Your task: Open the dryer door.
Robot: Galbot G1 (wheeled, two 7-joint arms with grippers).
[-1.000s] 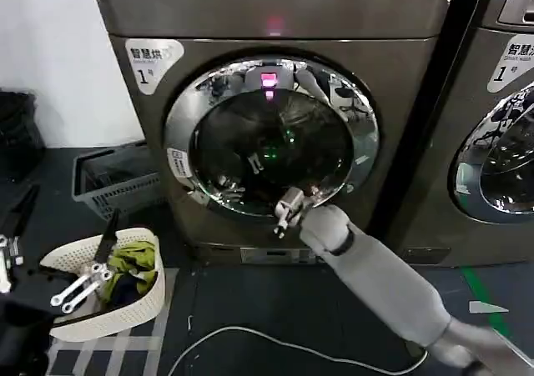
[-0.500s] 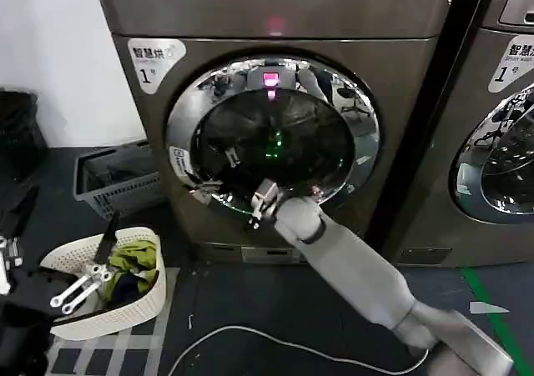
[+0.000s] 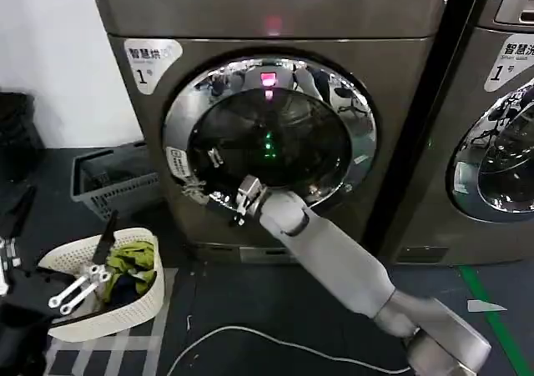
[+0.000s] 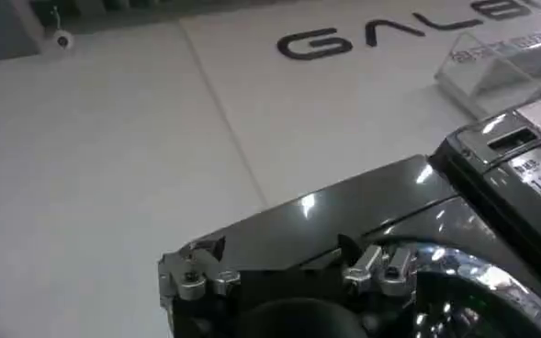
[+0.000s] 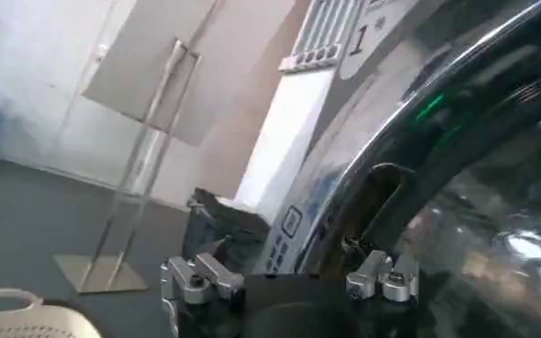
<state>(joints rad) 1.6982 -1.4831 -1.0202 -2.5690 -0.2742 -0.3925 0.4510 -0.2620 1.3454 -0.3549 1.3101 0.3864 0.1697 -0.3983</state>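
A dark floor (image 3: 275, 301) is seen below the closed dryer door (image 3: 269, 134). The right tool (image 3: 242, 199) is held at its lower chrome ring, fingers apart, nothing gripped. The left tool (image 3: 73, 288) is parked open over a basket (image 3: 143, 305).

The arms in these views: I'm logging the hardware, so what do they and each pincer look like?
The right arm is a smooth, light grey tube with a rounded wrist; its right pincer has short silver metal fingers. The left pincer has bare silver linkage fingers on a black mount. I see no cables or markings on either.

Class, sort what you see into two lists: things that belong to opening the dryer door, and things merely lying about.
Belongs to the job:
- round chrome-ringed dryer door with dark glass
- right gripper, at the door's lower left rim

Lying about:
- white woven basket of clothes
- grey plastic crate
- white cable on the floor
- left gripper, idle over the basket
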